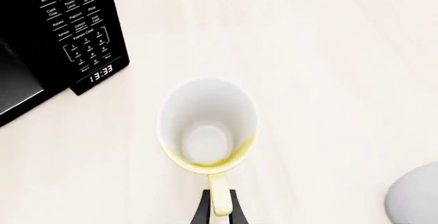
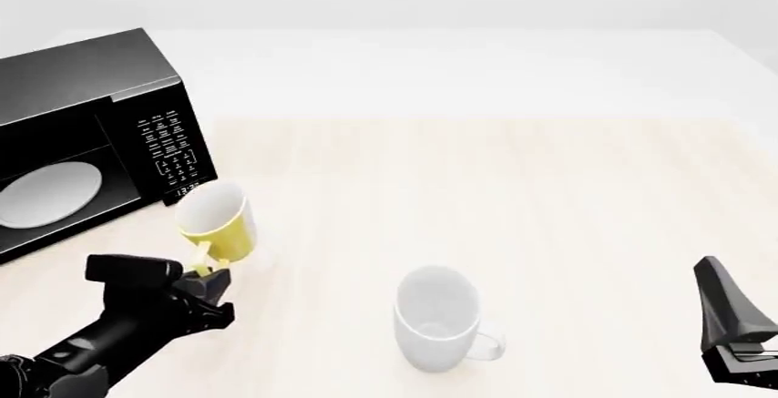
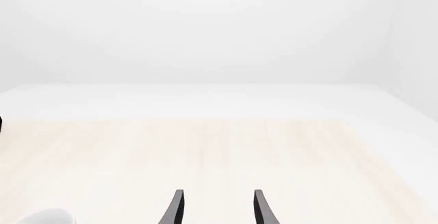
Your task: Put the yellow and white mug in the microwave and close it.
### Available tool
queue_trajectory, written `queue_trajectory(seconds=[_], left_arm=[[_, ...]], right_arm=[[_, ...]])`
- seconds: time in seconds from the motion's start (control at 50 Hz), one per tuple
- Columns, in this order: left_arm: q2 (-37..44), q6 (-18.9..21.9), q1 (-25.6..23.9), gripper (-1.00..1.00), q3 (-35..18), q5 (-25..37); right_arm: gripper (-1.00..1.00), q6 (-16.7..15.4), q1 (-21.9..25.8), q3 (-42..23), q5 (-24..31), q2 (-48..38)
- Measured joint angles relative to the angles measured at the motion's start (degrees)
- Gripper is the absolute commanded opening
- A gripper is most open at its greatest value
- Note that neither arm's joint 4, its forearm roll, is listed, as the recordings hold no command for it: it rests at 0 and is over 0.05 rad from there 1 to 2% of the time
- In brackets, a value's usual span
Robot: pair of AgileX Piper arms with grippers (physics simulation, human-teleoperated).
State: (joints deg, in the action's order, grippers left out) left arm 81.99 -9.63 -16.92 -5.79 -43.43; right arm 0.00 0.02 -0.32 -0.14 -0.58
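The yellow and white mug [image 2: 219, 221] is gripped by its handle in the left gripper [image 2: 209, 275] near the microwave [image 2: 86, 143]; the right gripper's [image 3: 217, 207] jaws are held apart.

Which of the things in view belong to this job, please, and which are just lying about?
In the job:
yellow mug, held by its handle in the left gripper
microwave, turntable visible inside

Lying about:
white mug, standing on the table
right gripper, open and holding nothing
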Motion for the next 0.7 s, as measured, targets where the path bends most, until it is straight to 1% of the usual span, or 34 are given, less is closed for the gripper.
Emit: queue_trajectory(seconds=[0.26, 0.7], left_arm=[[-8.36, 1.14, 1.62, -1.00, 1.38, 3.87], [-18.89, 2.46, 6.79, -1.00, 2.52, 8.94]], right_arm=[[1.00, 0.00, 0.00, 0.00, 0.00, 0.00], [1.00, 0.00, 0.00, 0.00, 0.00, 0.00]])
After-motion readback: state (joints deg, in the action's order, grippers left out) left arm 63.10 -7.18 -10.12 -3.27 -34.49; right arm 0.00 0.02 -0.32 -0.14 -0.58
